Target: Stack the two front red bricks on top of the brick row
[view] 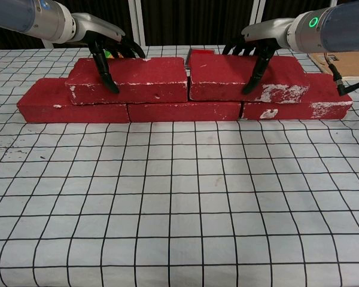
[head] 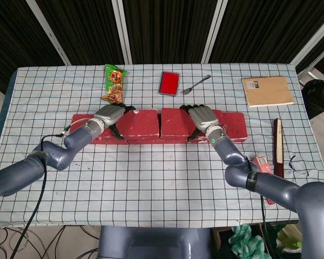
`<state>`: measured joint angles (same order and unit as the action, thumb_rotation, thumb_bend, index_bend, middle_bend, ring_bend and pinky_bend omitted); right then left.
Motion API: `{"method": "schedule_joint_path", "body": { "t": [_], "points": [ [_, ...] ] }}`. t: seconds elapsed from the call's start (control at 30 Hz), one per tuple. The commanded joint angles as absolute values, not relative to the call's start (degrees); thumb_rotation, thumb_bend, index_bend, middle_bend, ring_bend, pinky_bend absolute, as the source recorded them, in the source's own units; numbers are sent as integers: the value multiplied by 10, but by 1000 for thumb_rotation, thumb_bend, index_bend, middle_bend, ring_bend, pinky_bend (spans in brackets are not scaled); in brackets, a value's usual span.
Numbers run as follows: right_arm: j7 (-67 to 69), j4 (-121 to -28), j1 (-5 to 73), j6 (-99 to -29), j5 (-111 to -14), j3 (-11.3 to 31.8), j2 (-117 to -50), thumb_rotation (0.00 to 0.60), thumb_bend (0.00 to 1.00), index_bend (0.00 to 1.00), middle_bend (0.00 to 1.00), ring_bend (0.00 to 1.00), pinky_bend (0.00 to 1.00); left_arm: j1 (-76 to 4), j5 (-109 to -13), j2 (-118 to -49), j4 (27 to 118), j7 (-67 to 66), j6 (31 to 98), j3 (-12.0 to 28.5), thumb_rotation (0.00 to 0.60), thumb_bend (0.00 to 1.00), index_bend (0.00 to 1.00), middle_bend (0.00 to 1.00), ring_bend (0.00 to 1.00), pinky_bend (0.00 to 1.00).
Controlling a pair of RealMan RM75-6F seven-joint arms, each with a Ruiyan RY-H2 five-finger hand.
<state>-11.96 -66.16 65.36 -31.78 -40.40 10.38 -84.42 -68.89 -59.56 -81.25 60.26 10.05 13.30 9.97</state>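
Three red bricks form the bottom row (view: 182,111) across the table, its ends showing in the head view (head: 80,119). Two more red bricks lie on top, side by side and nearly touching. My left hand (view: 99,39) (head: 109,114) grips the left upper brick (view: 137,78) (head: 140,121) at its left end, thumb down the front face and fingers over the back. My right hand (view: 260,37) (head: 202,116) holds the right upper brick (view: 224,75) (head: 175,121) the same way, towards its right end.
Behind the bricks lie a green snack packet (head: 114,83), a small red box (head: 169,83) and a fork (head: 196,84). A brown notebook (head: 267,90) sits at the back right. A dark stick (head: 278,147) and a pink pack (head: 262,163) lie at the right edge.
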Motion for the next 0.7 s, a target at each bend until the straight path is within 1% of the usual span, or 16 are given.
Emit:
{"method": "schedule_joint_path", "body": {
  "t": [0.03,0.33,0.7],
  "points": [
    [-120,-661,654,-317,-403,103,-845,600,41,176,181,139,188,-689,-595,-812,603,101,133,100,600,74,147,130,0,37],
    [-121,-659,656,-313,-400,102,-845,600,37,142,166,114,187,-691,-592,-814,602,103,131,98,600,0,142,125,0,33],
    [-122,-655,657,-311,-397,100,-846,600,26,101,131,94,181,-693,-592,-816,599,106,127,98,600,0,129,118,0,27]
  ]
}}
